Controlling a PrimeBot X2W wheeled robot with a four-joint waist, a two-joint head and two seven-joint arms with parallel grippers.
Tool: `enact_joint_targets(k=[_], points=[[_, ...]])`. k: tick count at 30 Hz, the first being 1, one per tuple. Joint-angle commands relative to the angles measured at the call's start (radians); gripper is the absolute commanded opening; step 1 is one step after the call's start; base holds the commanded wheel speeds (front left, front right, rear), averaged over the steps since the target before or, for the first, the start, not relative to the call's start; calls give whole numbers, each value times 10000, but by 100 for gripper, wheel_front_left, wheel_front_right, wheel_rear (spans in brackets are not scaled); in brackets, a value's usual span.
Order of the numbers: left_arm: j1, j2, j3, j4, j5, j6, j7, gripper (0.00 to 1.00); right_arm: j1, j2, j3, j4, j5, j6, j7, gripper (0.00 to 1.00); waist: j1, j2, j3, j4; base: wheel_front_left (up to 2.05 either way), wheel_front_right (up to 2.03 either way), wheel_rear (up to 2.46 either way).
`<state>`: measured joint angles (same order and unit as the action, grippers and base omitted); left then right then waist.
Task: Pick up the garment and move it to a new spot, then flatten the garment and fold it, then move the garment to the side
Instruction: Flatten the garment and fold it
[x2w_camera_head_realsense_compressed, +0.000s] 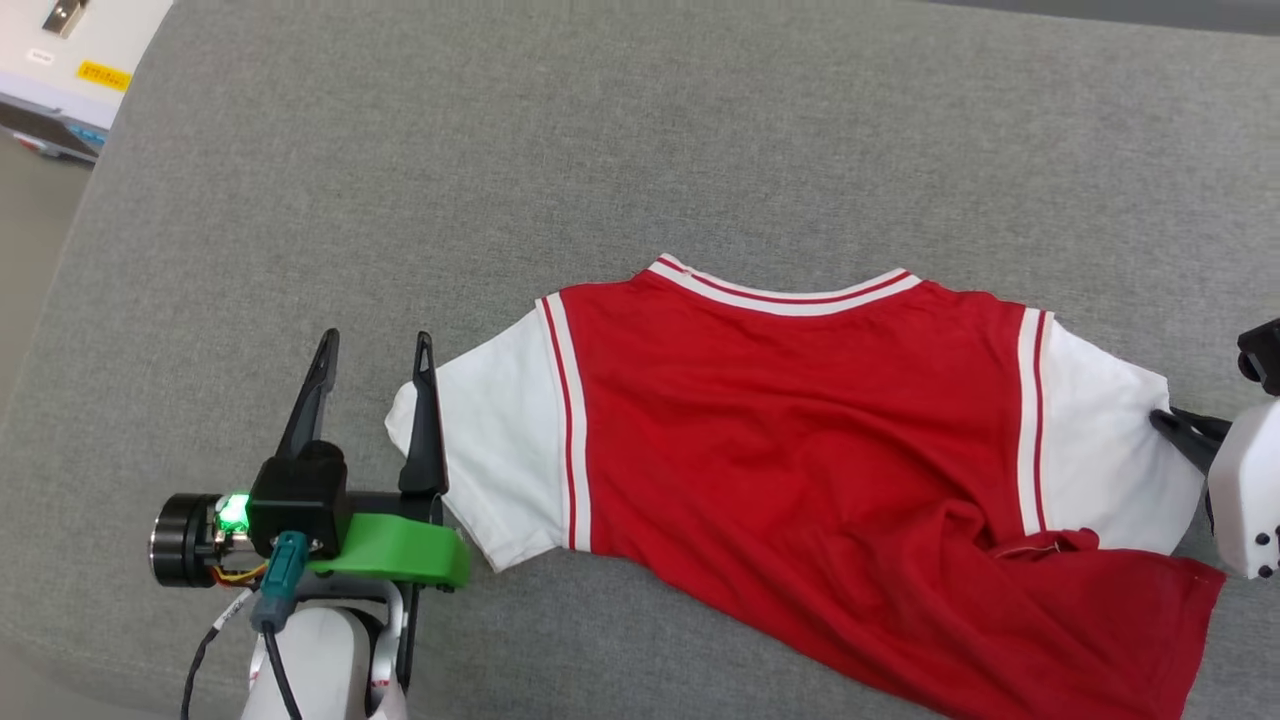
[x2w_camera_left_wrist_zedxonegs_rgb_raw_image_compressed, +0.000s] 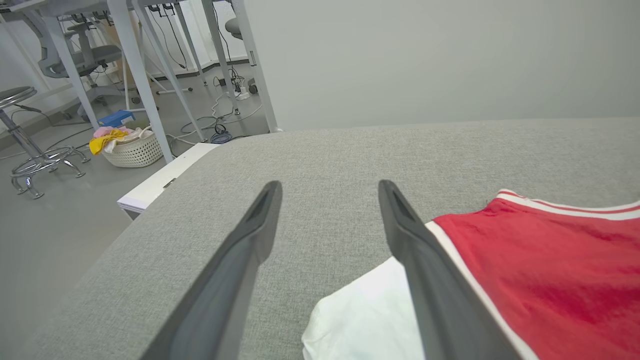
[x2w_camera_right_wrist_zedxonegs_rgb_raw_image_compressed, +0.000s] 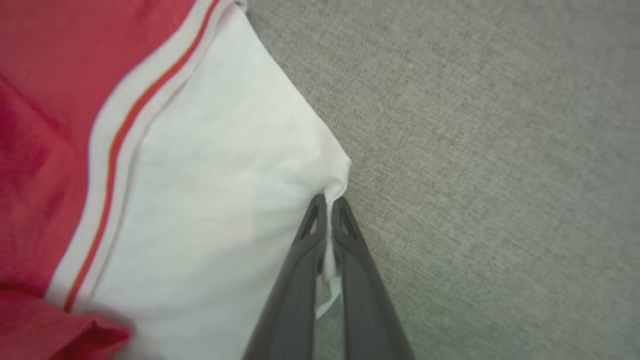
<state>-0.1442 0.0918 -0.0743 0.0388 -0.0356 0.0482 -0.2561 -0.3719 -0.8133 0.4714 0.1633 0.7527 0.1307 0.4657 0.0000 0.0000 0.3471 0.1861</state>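
Observation:
The garment (x2w_camera_head_realsense_compressed: 780, 430), a red jersey T-shirt with white short sleeves and striped trim, lies spread on the grey padded table (x2w_camera_head_realsense_compressed: 600, 150), plain red side up, its lower hem bunched and folded toward the front right. My left gripper (x2w_camera_head_realsense_compressed: 375, 345) is open at the tip of the left white sleeve (x2w_camera_left_wrist_zedxonegs_rgb_raw_image_compressed: 365, 315); one finger hangs over the sleeve's edge, the other over bare table. My right gripper (x2w_camera_right_wrist_zedxonegs_rgb_raw_image_compressed: 328, 200) is shut on the edge of the right white sleeve (x2w_camera_right_wrist_zedxonegs_rgb_raw_image_compressed: 225, 175), a pinch of white cloth showing between its fingers. In the head view that gripper (x2w_camera_head_realsense_compressed: 1165, 420) sits at the right edge.
The table's left edge runs near my left arm, with floor beyond it. A white box (x2w_camera_left_wrist_zedxonegs_rgb_raw_image_compressed: 155, 182) stands beside the table. Farther off are desk legs, a stool (x2w_camera_left_wrist_zedxonegs_rgb_raw_image_compressed: 25, 140), a basket of cloths (x2w_camera_left_wrist_zedxonegs_rgb_raw_image_compressed: 127, 147) and cables.

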Motion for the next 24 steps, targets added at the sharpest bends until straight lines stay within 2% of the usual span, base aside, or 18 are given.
enact_joint_targets(k=[1, 4, 9, 12, 16, 20, 24], points=[[-159, 121, 54, 59, 16, -74, -57, 100, 35, 53, 39, 146, -26, 0, -165, 0, 0, 0, -407, -326, 0, 0, 0], [-375, 428, 110, 185, 7, -328, -57, 100, 151, -125, -347, 238, -50, 0, -665, 0, 0, 0, -709, -500, 0, 0, 0], [-1065, 1140, 129, 557, -312, -1164, -14, 100, 611, -415, -980, 389, -137, 0, -1115, 0, 0, 0, -1083, -747, 0, 0, 0], [-1645, 1617, -48, 733, -639, -1535, 483, 100, 874, -439, -1313, 407, -130, 0, -1251, 0, 0, 0, -1210, -863, 0, 0, 0], [-2567, 2391, -708, 880, -1536, -1761, 2072, 100, 1167, -415, -1553, 312, -297, 0, -1290, 0, 0, 0, -1287, -993, 0, 0, 0], [-3583, 3449, -2094, 799, -3524, -1783, 4508, 100, 1316, -264, -1693, 157, -486, 0, -1211, 0, 0, 0, -1263, -1113, 0, 0, 0], [-4577, 4405, -3067, 723, -5464, -1786, 6800, 100, 1311, -129, -1790, -49, -694, 0, -1107, 0, 0, 0, -1079, -1238, 0, 0, 0]])
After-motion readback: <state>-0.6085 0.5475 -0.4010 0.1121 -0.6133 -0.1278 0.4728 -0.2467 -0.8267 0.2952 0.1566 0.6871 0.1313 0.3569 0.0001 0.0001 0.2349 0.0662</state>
